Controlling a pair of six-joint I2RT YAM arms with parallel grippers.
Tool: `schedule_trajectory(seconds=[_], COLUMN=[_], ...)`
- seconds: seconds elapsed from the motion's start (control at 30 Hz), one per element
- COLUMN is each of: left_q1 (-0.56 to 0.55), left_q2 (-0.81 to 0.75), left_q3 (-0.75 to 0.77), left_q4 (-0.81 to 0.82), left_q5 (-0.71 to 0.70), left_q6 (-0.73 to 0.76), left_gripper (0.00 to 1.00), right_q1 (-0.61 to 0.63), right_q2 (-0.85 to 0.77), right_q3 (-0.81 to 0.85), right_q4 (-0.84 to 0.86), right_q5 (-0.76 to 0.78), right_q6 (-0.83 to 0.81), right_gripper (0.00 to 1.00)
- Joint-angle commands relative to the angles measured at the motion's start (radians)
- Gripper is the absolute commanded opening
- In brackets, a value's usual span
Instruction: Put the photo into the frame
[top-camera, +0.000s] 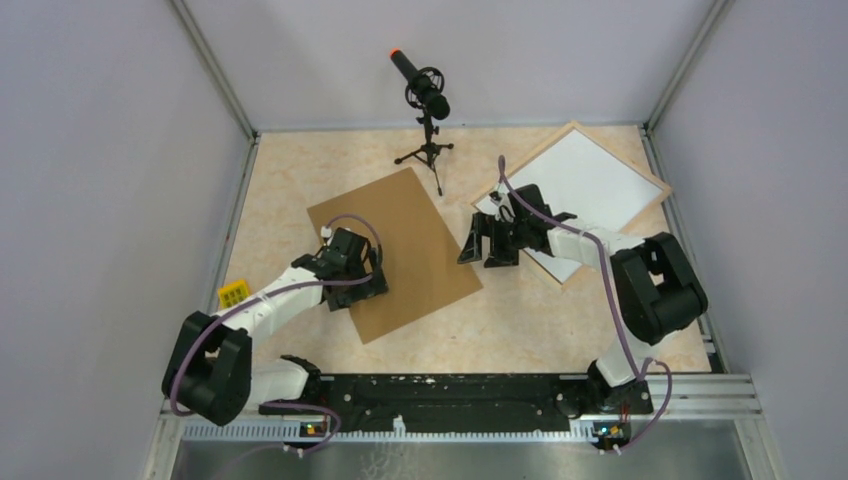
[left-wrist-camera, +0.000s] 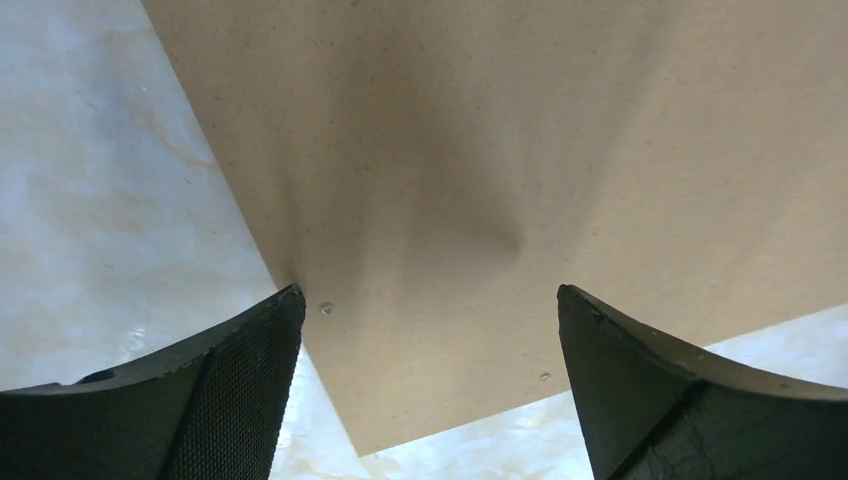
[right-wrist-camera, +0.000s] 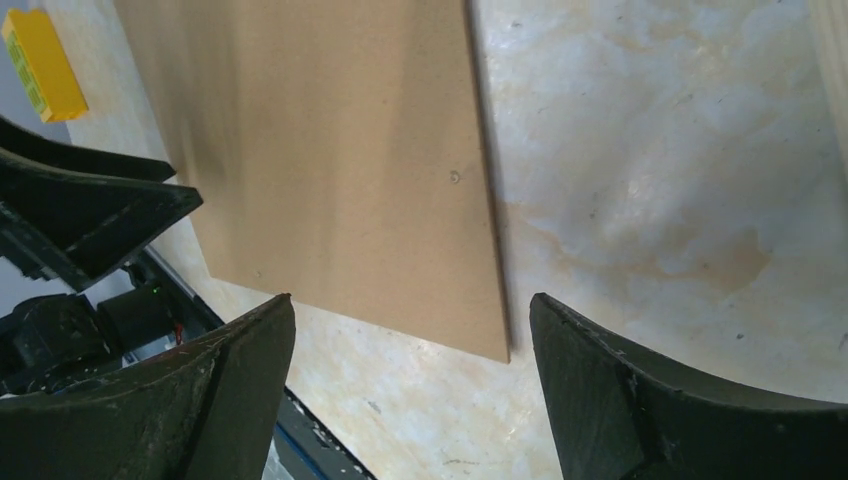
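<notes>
Photo (top-camera: 590, 185), white back up, was seen lying on the frame (top-camera: 622, 157) at far right. Whether it was seated w/in the border couldn't be told. Both claws were held apart, empty: left claw (left-wrist-camera: 430, 300) over the brown board (top-camera: 400, 250), right claw (right-wrist-camera: 410, 298) above bare desk (top-camera: 520, 320) btw. board and frame. Risk: the thin sheet could be creased or pushed askew if its edge were caught by a finger. Open room was left near-centre; the mic stand (top-camera: 430, 130) crowded the back.
</notes>
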Motion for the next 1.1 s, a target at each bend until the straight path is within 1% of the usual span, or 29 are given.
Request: schedule_trajectory(seconds=[0.0,0.13,0.3,0.4,0.47,0.53,0.6,0.73,0.93,1.07], left_q1=[-0.001,-0.001,-0.001,-0.001,-0.001,-0.001,-0.001,-0.002,-0.004,-0.004], left_q2=[-0.047,-0.018,-0.018,-0.011,-0.007,-0.003,-0.005,-0.025,-0.081,-0.129], left_q3=[-0.048,-0.072,-0.102,-0.116,-0.122,-0.124,-0.127,-0.146,-0.165,-0.175], left_q4=[0.026,0.032,0.051,0.067,0.08,0.088,0.094,0.113,0.115,0.115], left_q5=[-0.01,-0.003,0.004,0.031,0.046,0.055,0.064,0.107,0.13,0.166], left_q6=[-0.149,-0.193,-0.216,-0.225,-0.229,-0.227,-0.225,-0.228,-0.218,-0.213], left_gripper=[0.98,0.99,0.99,0.98,0.98,0.98,0.98,0.98,0.98,0.99], right_q1=[-0.023,-0.026,-0.025,-0.025,-0.021,-0.012,0.002,0.039,0.049,0.087], right_q2=[0.054,0.111,0.174,0.178,0.169,0.13,0.08,-0.036,-0.245,-0.334], right_q3=[-0.025,-0.027,-0.048,-0.079,-0.107,-0.146,-0.166,-0.182,-0.268,-0.294], right_q4=[0.085,0.128,0.213,0.313,0.407,0.541,0.611,0.639,0.716,0.706], right_q5=[-0.071,-0.106,-0.198,-0.275,-0.351,-0.413,-0.439,-0.442,-0.351,-0.27], right_q6=[-0.041,-0.044,-0.007,0.051,0.128,0.223,0.313,0.405,0.59,0.631], right_gripper=[0.84,0.82,0.78,0.76,0.73,0.72,0.72,0.72,0.72,0.72])
